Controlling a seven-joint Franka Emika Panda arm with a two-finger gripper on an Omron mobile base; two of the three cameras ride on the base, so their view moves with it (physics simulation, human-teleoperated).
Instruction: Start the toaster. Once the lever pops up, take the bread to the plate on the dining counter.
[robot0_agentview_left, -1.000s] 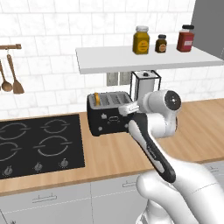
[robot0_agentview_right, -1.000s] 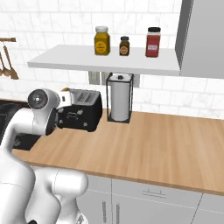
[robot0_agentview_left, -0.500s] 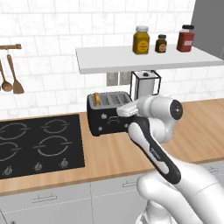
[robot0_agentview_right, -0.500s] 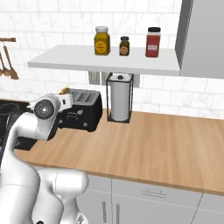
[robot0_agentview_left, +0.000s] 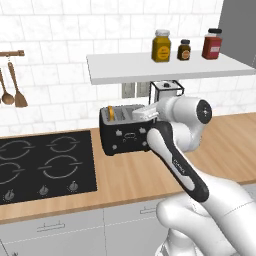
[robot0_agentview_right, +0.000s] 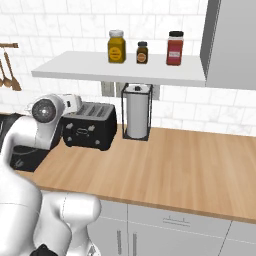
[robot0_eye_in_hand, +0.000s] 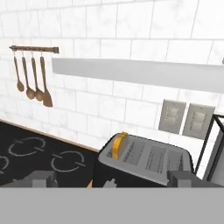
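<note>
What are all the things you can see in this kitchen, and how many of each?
black boxy four-slot toaster: one, black, on the wood worktop by the wall
golden-tan bread slice: one, standing in the toaster's end slot nearest the stove
black stove top: one, four burners, set in the worktop beside the toaster
paper towel roll in a black wire holder: one, white, on the toaster's other side
white wall shelf: one, above the toaster
jars: three on the shelf; yellow, small dark, red
wooden utensils: four, hanging from a wall rail
wall outlets: at least three, grey
gripper: one, open, above the toaster
</note>
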